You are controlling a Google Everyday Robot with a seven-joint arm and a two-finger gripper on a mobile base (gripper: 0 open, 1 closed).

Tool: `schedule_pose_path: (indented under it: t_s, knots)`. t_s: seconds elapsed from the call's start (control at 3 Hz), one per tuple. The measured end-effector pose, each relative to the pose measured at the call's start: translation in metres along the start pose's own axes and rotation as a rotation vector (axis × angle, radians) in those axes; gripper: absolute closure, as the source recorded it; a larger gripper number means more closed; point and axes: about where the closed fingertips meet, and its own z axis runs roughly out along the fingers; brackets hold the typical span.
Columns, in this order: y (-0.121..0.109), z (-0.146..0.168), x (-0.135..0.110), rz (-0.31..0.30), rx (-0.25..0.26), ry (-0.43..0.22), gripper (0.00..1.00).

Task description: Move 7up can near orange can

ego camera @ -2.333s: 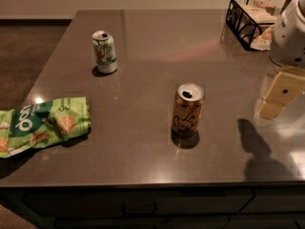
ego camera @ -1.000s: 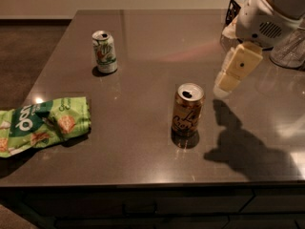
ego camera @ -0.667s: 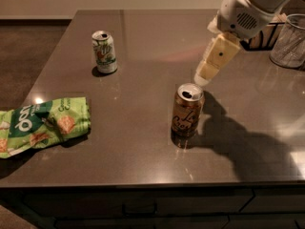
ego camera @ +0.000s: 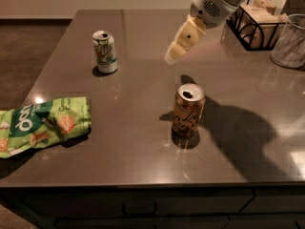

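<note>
The 7up can (ego camera: 105,51), white and green with a silver top, stands upright at the back left of the grey table (ego camera: 133,142). The orange can (ego camera: 188,109), orange-brown with dark cursive lettering, stands upright near the table's middle. My gripper (ego camera: 173,55) hangs above the table at the end of the white arm coming in from the top right. It is between the two cans, behind and a little left of the orange can, and well to the right of the 7up can. It holds nothing that I can see.
A green chip bag (ego camera: 40,125) lies at the table's left front edge. A black wire basket (ego camera: 252,25) with napkins and a clear glass (ego camera: 289,42) stand at the back right. The table's front edge is close below the orange can.
The arm has swung left from the right side of the table, past the orange can, toward the 7up can. Both cans and the chip bag have not moved.
</note>
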Motion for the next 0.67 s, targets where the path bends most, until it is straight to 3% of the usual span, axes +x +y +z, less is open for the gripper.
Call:
schedule_pose_path:
  t_s: [0.67]
  knots:
    - [-0.018,0.052,-0.043,0.094,-0.034,-0.071,0.00]
